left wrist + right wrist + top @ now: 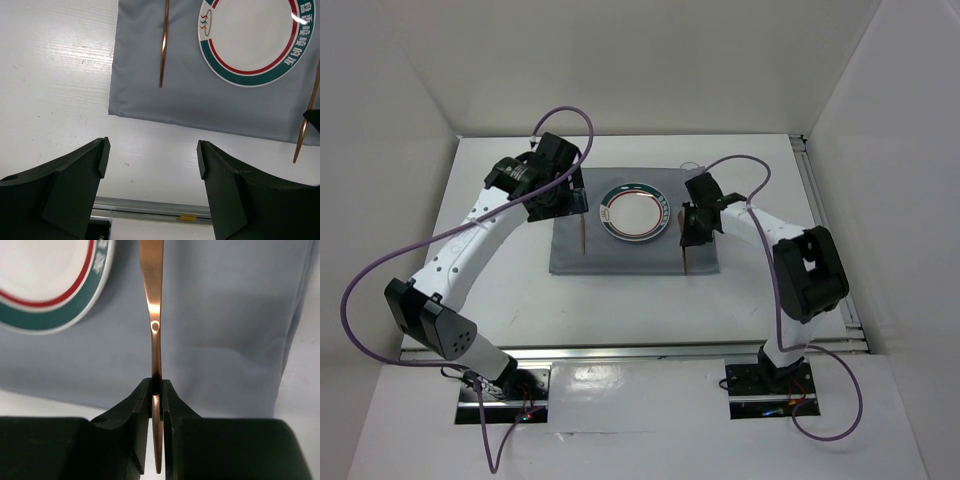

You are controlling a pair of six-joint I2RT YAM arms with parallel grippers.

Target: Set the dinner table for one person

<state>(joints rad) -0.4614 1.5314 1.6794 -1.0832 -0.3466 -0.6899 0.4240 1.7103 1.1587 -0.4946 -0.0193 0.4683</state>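
A white plate (633, 212) with a green and red rim sits on a grey cloth (620, 260) on the white dinner table (510, 300). A copper utensil (583, 235) lies on the cloth left of the plate; it also shows in the left wrist view (163, 45). My left gripper (152, 157) is open and empty above the table near the cloth's left part. My right gripper (156, 386) is shut on a second copper utensil (154, 320), held just right of the plate (45, 285) over the cloth (225, 330). Which kind of utensil each is cannot be told.
White walls enclose the table on three sides. A metal rail (620, 350) runs along the near edge, and another rail (825, 230) along the right side. Purple cables loop over both arms. The near rail shows in the left wrist view (150, 207).
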